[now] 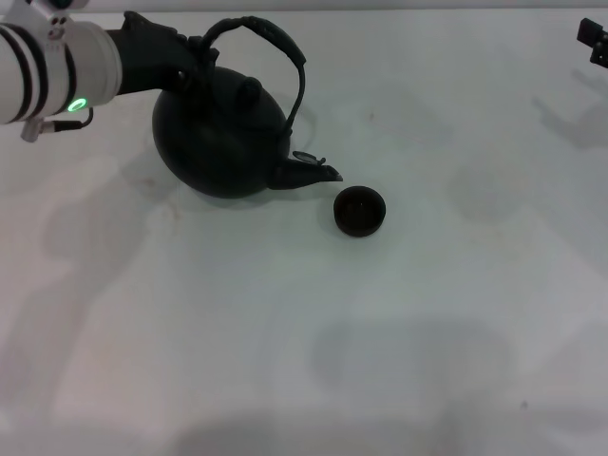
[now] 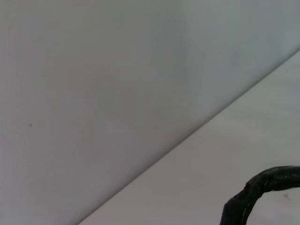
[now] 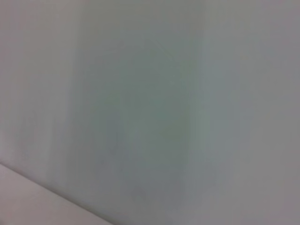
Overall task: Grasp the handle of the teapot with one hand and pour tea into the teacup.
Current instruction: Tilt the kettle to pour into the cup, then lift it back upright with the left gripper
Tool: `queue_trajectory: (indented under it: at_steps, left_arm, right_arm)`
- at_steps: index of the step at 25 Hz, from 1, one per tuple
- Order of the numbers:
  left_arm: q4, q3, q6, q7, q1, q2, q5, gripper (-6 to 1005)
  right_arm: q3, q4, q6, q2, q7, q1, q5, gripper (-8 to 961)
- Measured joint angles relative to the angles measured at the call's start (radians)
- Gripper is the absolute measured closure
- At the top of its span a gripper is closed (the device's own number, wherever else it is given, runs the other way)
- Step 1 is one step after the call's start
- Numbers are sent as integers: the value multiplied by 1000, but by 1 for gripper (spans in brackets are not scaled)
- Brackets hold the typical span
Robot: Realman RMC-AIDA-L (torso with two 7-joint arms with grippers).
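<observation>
The round black teapot [image 1: 220, 138] is at the back left of the white table, tilted with its short spout [image 1: 309, 172] pointing down toward the small black teacup [image 1: 360, 210]. The spout tip ends just left of and behind the cup's rim. My left gripper [image 1: 198, 53] comes in from the left and is shut on the left end of the arched handle [image 1: 275, 43]. A piece of the handle shows in the left wrist view [image 2: 262, 187]. My right gripper [image 1: 595, 40] is parked at the far right edge.
The white table [image 1: 304, 332] stretches in front of and to the right of the cup. The right wrist view shows only bare white surface and a wall.
</observation>
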Motion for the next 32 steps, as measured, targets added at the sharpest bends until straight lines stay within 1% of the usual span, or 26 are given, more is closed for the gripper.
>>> queue_trajectory:
  at_steps: [7,19,26,32]
  left_arm:
    - [16,34,36,-66,-40,-1,79,871]
    - [19,58,104,-144,-132,-1,177,871]
    - [19,68,154,-174,-184,-1,227,871]
    - [5,69,177,-184,-216,-1,238,871]
  right_arm:
    - [17,0,-2,-2,-4,0,1,109]
    - [36,1,-3,-5,-17,2,1,109]
    - [55,3,-10,-5,-26,0,1,109]
    - [86,25,-11,-5,-45,0,7,109]
